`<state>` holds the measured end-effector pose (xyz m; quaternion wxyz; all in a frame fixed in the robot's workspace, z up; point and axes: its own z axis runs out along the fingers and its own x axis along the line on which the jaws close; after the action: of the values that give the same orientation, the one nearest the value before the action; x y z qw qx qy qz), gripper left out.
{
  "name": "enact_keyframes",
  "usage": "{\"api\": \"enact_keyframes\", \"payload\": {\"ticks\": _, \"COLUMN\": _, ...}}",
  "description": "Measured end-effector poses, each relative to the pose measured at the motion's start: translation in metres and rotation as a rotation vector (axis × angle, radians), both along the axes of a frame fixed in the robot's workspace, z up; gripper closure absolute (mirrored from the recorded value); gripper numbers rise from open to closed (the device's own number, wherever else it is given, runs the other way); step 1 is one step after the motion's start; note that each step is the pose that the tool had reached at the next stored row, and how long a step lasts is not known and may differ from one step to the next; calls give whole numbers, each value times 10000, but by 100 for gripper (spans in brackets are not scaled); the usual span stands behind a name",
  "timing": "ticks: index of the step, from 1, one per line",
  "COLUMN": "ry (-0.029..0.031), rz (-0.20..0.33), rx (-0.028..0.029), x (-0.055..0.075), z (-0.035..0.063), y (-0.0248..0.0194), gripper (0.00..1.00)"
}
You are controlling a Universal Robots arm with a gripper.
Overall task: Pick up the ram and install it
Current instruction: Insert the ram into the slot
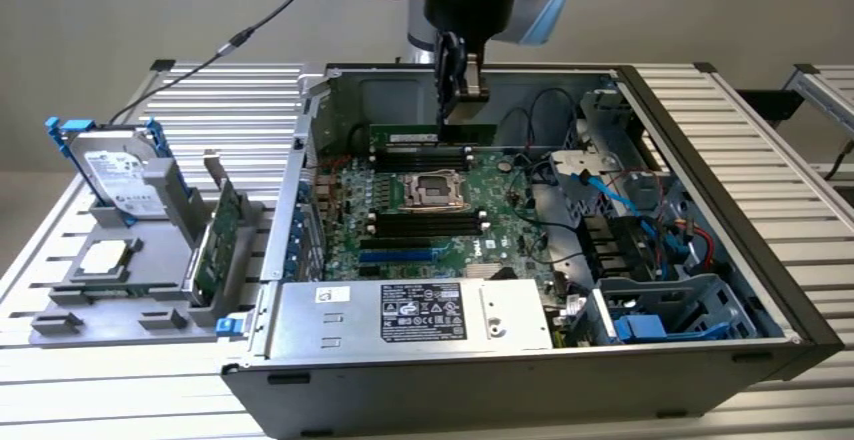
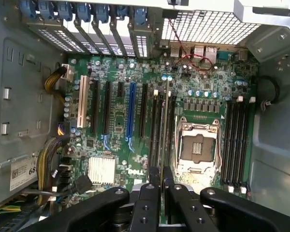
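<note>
One gripper (image 1: 455, 110), clamped on the ram (image 1: 407, 137), hangs inside one open computer case (image 1: 534, 400). That green stick stands on edge just under the gripper, at the memory slots (image 1: 424, 158). Outside, one hard drive (image 1: 114, 175) and one card (image 1: 214, 235) stand in a grey rack (image 1: 100, 305) on the slatted metal worktop (image 1: 80, 380), before a plain wall (image 1: 160, 10).

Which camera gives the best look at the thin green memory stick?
The exterior view: the ram shows its broad green face and pale label there, just below the jaws. The wrist view sees it edge-on, as a thin strip running out from between the jaws.
</note>
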<state>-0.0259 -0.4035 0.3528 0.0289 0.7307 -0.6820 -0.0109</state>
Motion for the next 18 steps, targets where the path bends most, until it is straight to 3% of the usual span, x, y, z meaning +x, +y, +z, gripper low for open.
{"api": "enact_keyframes", "payload": {"ticks": 8, "ry": -1, "rz": -298, "rx": 3, "x": 2, "z": -145, "y": -32, "gripper": 86}}
{"api": "enact_keyframes", "payload": {"ticks": 18, "ry": 0, "rz": -345, "rx": 3, "x": 3, "z": -328, "y": -38, "gripper": 86}}
